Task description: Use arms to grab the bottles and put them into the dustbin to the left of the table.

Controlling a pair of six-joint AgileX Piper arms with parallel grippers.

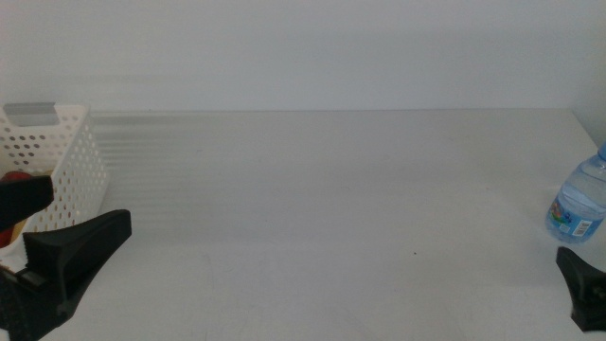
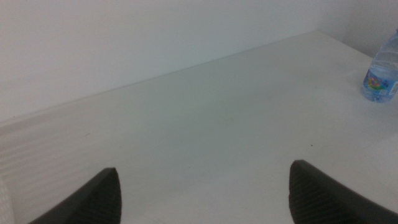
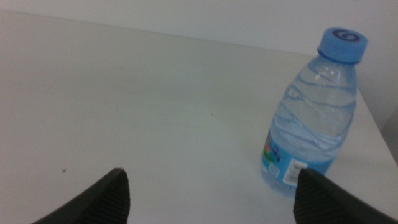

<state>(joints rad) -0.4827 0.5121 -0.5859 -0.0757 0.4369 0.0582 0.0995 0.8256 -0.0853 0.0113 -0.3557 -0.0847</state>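
Observation:
A clear water bottle (image 1: pixel 579 201) with a blue cap stands upright at the far right of the white table (image 1: pixel 331 208). It also shows in the left wrist view, bottle (image 2: pixel 382 73), and close up in the right wrist view, bottle (image 3: pixel 314 118). My right gripper (image 3: pixel 211 196) is open, just short of the bottle and not touching it; in the middle view, the right gripper (image 1: pixel 582 282) sits at the bottom right corner. My left gripper (image 1: pixel 52 223) is open beside the white perforated dustbin (image 1: pixel 66 156) at the left edge. The left gripper (image 2: pixel 205 193) holds nothing.
A bit of red (image 1: pixel 14 175) shows inside the dustbin, partly hidden by the left gripper's jaw. A white wall runs along the table's far edge. The table's right edge lies just beyond the bottle.

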